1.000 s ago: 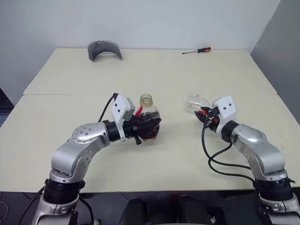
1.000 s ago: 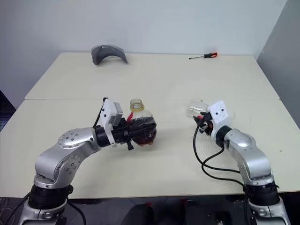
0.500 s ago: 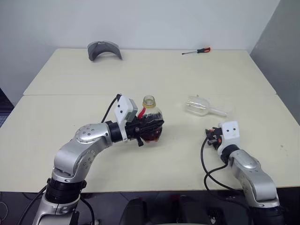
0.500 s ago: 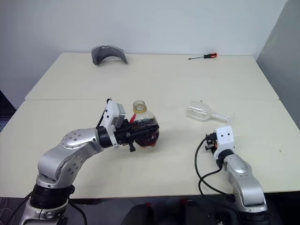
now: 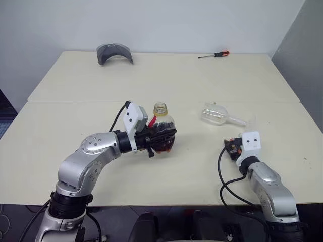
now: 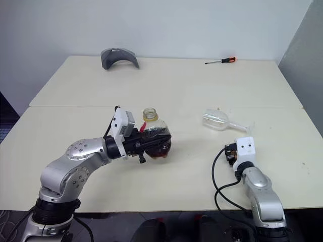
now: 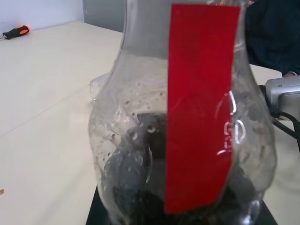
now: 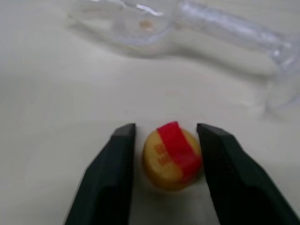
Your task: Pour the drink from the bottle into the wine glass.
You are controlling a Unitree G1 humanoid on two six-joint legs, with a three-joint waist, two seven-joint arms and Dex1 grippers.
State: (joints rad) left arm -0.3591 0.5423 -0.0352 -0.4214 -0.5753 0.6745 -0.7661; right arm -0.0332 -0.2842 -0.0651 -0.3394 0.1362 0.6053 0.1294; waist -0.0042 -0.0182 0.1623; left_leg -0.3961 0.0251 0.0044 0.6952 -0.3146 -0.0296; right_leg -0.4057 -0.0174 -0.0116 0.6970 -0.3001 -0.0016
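The uncapped bottle stands upright in the grip of my left gripper, shut on its bulbous body just above the table. Dark drink fills its lower part. A red strip runs down its shoulder and body in the left wrist view. Right of the bottle, the wine glass lies on its side, foot pointing right. My right gripper rests low near the table's front right, nearer me than the glass. Its fingers stand open on either side of the yellow cap, which sits on the table.
A red-handled screwdriver lies at the far right of the cream table. A grey curved object sits at the far left. The table's right edge runs close to my right arm.
My right gripper has come down and toward me, away from the wine glass, to the near right of the table. The left arm and bottle have stayed put.
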